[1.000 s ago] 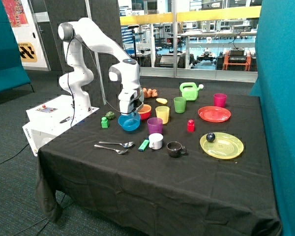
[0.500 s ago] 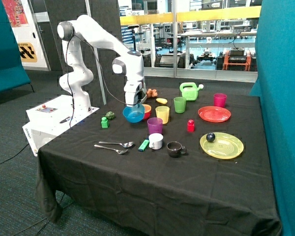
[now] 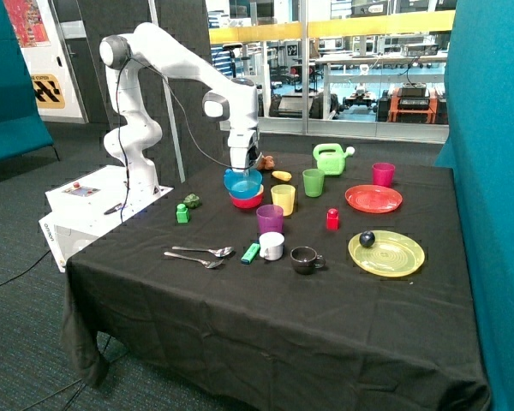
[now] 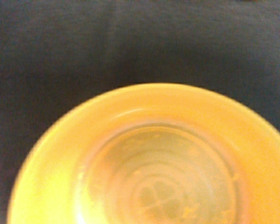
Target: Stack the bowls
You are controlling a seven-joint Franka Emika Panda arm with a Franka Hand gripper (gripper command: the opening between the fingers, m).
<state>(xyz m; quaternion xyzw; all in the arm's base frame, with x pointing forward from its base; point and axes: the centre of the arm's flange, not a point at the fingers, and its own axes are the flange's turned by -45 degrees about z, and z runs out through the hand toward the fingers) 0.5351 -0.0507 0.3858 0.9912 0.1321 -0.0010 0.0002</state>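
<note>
We begin with the black-clothed table (image 3: pixel 240 325), then the white arm, whose gripper (image 3: pixel 243 165) hangs near the back edge with the blue bowl (image 3: pixel 242 181) pinched by its rim; how wide the fingers sit we cannot tell, but they are plainly closed on that rim. It holds the bowl just above the pink-red bowl (image 3: pixel 247 200), we judge so that it can lower it straight in. The wrist view fills with the yellow bowl (image 4: pixel 154 158), which appears to be nested in the pink-red one, though the outside view hides it, so that makes three bowls, two seemingly stacked and one not yet released. Counting on: two plates, a red plate (image 3: pixel 373 199) and a yellow plate (image 3: pixel 386 253) carrying a dark ball (image 3: pixel 367 239); four coloured cups, two small mugs, and two spoons (image 3: pixel 197 255) lying side by side near the front.
</note>
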